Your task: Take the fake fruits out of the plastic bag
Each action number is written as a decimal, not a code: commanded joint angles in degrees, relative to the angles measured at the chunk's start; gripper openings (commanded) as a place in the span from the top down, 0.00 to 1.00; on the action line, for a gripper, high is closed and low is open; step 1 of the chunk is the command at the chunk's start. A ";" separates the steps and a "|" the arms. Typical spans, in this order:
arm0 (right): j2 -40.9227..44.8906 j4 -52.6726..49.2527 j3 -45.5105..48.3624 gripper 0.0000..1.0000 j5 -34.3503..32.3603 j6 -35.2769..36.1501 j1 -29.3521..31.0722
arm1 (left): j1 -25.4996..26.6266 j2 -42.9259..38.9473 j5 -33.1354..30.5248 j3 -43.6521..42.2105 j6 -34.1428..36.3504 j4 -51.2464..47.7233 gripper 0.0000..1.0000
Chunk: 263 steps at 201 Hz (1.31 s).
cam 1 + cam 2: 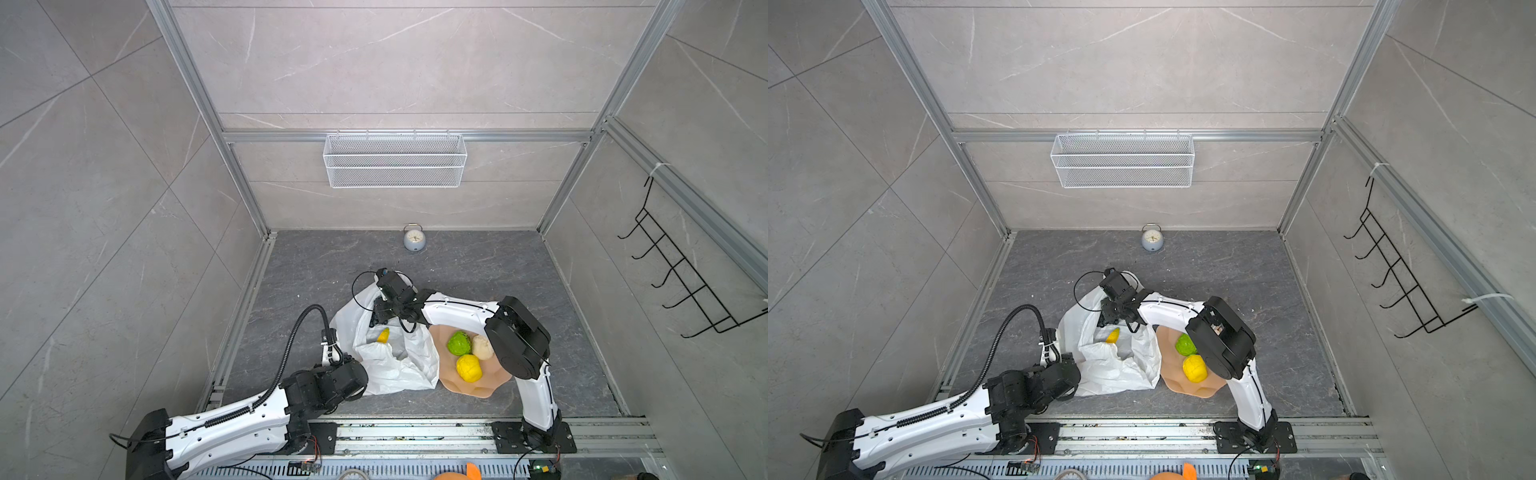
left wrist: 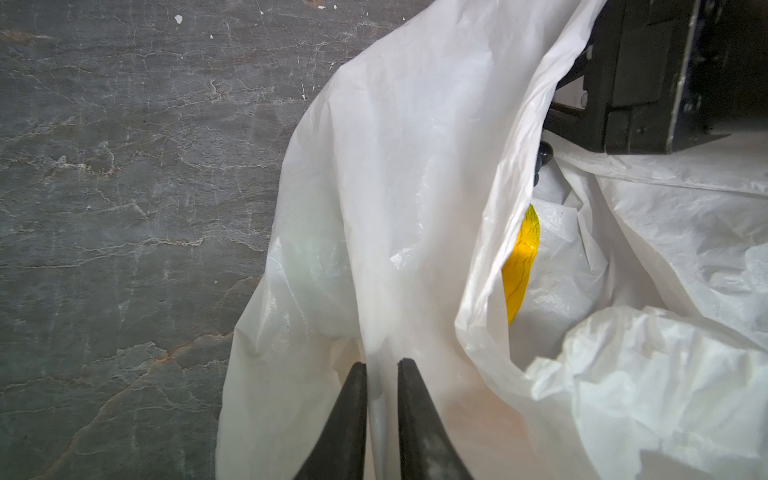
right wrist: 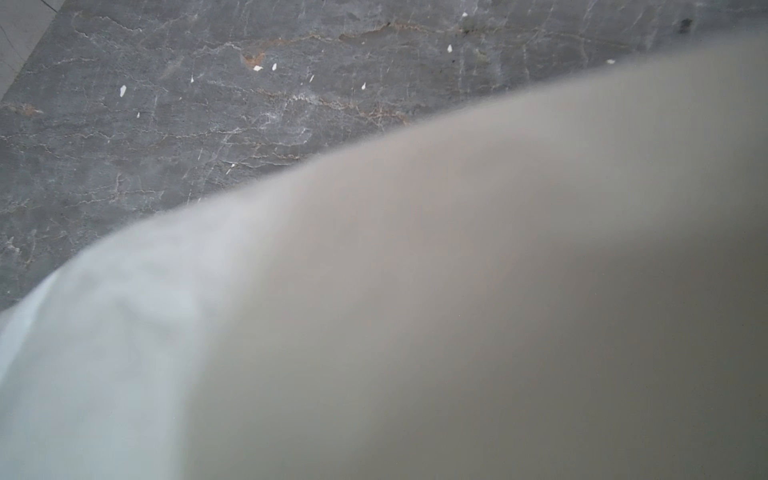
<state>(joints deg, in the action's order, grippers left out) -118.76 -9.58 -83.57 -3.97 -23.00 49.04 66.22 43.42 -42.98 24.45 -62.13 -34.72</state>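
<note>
The white plastic bag [image 1: 390, 361] [image 1: 1113, 365] lies crumpled on the dark floor with its mouth open. A yellow banana [image 1: 383, 336] [image 2: 519, 262] shows inside it, and a dark grape [image 2: 544, 151] peeks out deeper in. My left gripper [image 2: 382, 365] is part open around a fold of the bag's left side. My right gripper [image 1: 380, 320] reaches into the bag's far side; bag film blurs the right wrist view and hides its jaws. Green [image 1: 459, 343], beige [image 1: 482, 347] and yellow [image 1: 468, 368] fruits sit in the peach bowl [image 1: 465, 388] right of the bag.
A small grey alarm clock [image 1: 414, 239] stands by the back wall. A white wire basket [image 1: 395, 160] hangs on that wall and a black hook rack [image 1: 681, 270] on the right wall. Metal rails [image 1: 415, 436] run along the front edge.
</note>
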 commanded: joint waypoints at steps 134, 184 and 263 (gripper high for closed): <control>11.64 2.04 6.98 1.00 0.36 -1.67 1.13 | -0.30 -0.30 -1.89 0.70 -0.41 -1.40 0.81; 15.69 3.19 10.18 1.00 -0.03 -2.15 2.52 | -0.30 -0.26 -1.94 0.76 0.03 -0.82 0.81; 23.48 0.76 10.84 1.00 0.36 -1.63 5.45 | -0.34 0.73 -1.85 1.12 0.74 0.22 0.81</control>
<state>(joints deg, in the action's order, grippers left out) -99.81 -7.99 -73.41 -3.42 -24.43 53.63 66.22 43.97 -43.05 24.45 -62.11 -34.68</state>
